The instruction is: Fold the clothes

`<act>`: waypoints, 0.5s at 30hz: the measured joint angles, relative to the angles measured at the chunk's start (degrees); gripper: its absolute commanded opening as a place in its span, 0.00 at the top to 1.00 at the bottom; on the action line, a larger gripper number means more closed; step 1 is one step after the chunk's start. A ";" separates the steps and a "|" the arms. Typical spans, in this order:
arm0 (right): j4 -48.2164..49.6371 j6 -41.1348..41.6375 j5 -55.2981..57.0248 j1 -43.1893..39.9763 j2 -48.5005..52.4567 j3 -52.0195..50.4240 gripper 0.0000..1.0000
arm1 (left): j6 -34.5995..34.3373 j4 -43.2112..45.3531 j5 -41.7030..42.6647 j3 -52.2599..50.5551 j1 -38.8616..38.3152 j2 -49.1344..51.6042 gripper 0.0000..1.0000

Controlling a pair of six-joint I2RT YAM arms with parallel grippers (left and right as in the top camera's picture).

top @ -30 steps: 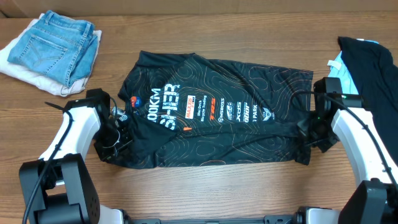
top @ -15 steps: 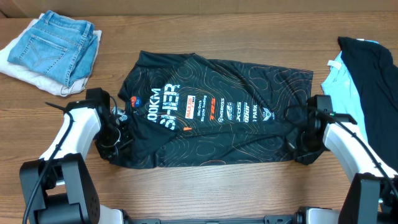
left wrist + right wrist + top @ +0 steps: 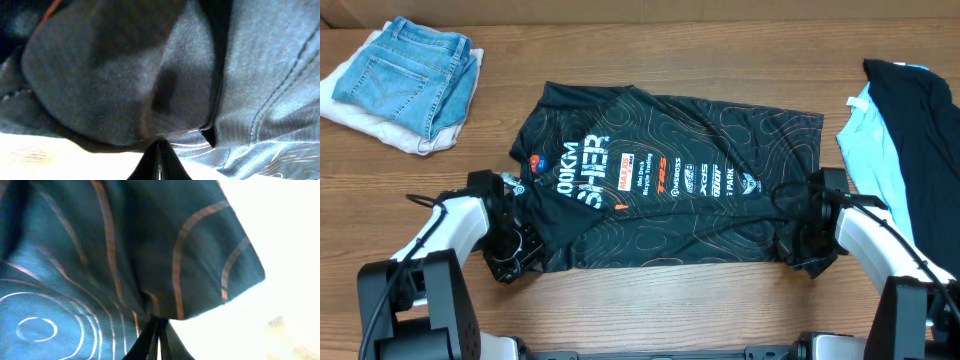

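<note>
The clothes are one black jersey (image 3: 670, 180) with orange contour lines and white lettering, lying spread across the middle of the table in the overhead view. My left gripper (image 3: 518, 243) is shut on its near left corner, where the cloth bunches up. My right gripper (image 3: 802, 235) is shut on the near right corner, which is drawn inward into folds. In the left wrist view grey-black jersey fabric (image 3: 125, 75) fills the frame above the left gripper (image 3: 159, 150), whose jaws are pressed together. The right wrist view shows the right gripper (image 3: 157, 330) pinching a hanging jersey corner (image 3: 190, 265).
Folded blue jeans (image 3: 415, 70) lie on a white cloth (image 3: 355, 110) at the back left. A plain black garment (image 3: 920, 130) lies over a light blue cloth (image 3: 865, 150) at the right edge. Bare wooden table (image 3: 660, 300) runs along the front.
The right gripper has moved left and nearer, dragging the jersey's right corner inward. The left gripper has shifted right and toward the front edge with its corner.
</note>
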 measured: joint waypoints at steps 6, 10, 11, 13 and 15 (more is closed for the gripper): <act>-2.62 4.92 1.70 0.00 0.00 -0.15 0.96 | -0.96 -0.28 1.18 -0.70 0.02 -0.26 0.96; -5.84 9.14 5.01 0.00 0.00 -0.13 0.96 | -3.50 -2.03 0.66 -1.25 -0.02 -0.20 0.96; -6.60 9.68 5.62 0.00 0.00 -0.09 0.96 | -4.15 -2.49 0.44 -1.38 -0.04 -0.13 0.96; -9.14 11.19 7.34 0.00 0.00 0.48 0.96 | -5.31 -3.21 -0.28 -1.64 -0.04 -0.11 0.96; -10.75 12.09 8.90 0.00 0.02 1.66 0.96 | -6.29 -3.78 -0.90 -1.73 -0.04 -0.11 0.96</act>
